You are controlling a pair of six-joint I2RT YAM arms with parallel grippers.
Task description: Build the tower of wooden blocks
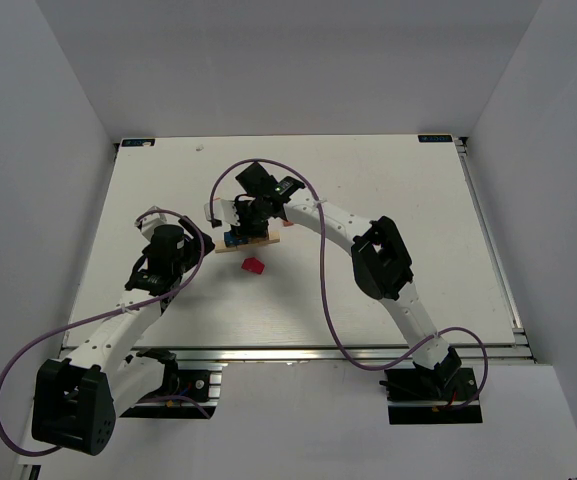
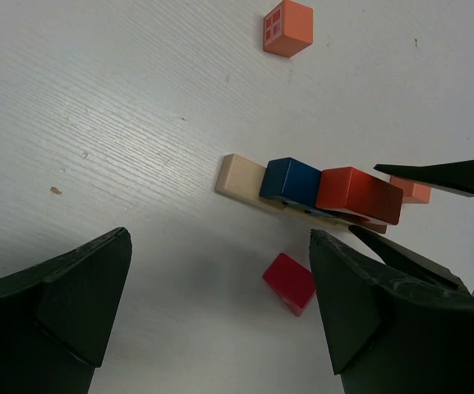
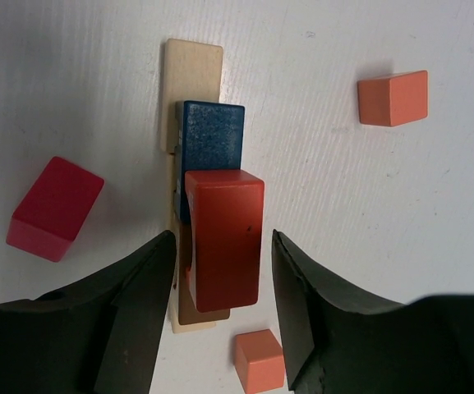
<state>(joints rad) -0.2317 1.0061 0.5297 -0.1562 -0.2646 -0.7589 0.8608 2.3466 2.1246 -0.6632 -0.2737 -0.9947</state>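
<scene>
On the left, the left gripper [image 2: 218, 246] hovers above the white table [image 1: 388, 200], fingers spread wide and holding nothing. Just right of it lies a loose small red wooden cube [image 3: 56, 209]. Beside that, near the table's middle, stands the wood block tower [image 1: 246, 240]: a pale tan flat wooden plank [image 3: 194, 70], a dark blue block [image 3: 212, 135] on it, and a long red-orange block [image 3: 224, 222] uppermost. The right gripper [image 3: 223, 246] straddles that block, fingers slightly parted with a thin gap on each side. A small orange wooden cube [image 3: 393, 98] lies further right.

Looks like a robotics lab test cell: white table [image 1: 388, 180] boxed by plain grey walls [image 1: 38, 150], aluminium rail [image 1: 268, 355] along near edge.
</scene>
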